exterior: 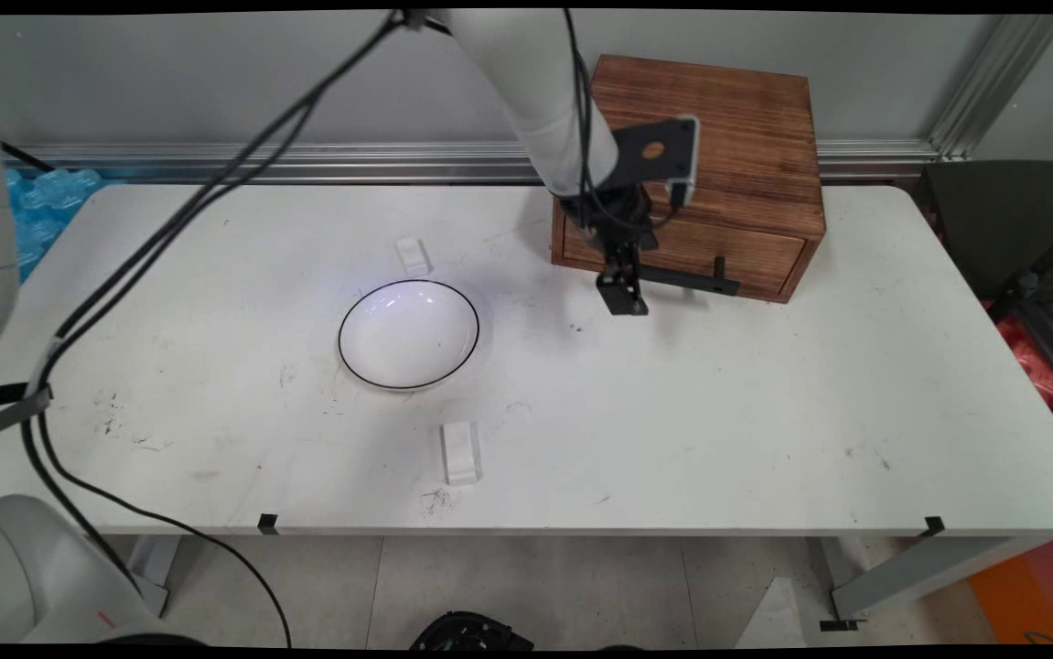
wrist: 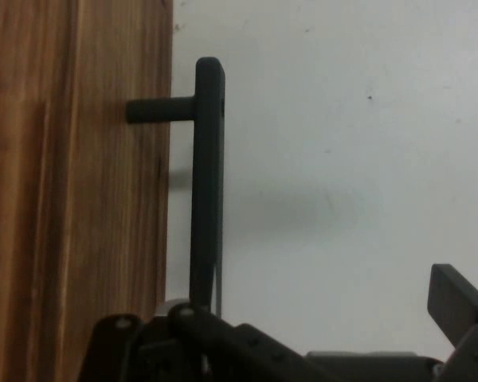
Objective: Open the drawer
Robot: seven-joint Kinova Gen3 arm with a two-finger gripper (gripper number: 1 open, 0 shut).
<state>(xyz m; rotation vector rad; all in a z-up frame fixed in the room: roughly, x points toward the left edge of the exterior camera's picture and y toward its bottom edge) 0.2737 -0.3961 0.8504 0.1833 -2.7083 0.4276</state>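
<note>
Arm (exterior: 540, 91): smooth white rounded links. Black cables (exterior: 169, 229) hang alongside. Black wrist plate, white-edged, one round hole. Gripper (exterior: 625, 295): matte black linkage, silver pivot pins.

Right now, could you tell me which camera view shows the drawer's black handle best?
The hand view: the black handle fills the frame, its bar clear against the white table and one post against the wooden drawer front. In the main view the gripper hides the handle's left end.
</note>
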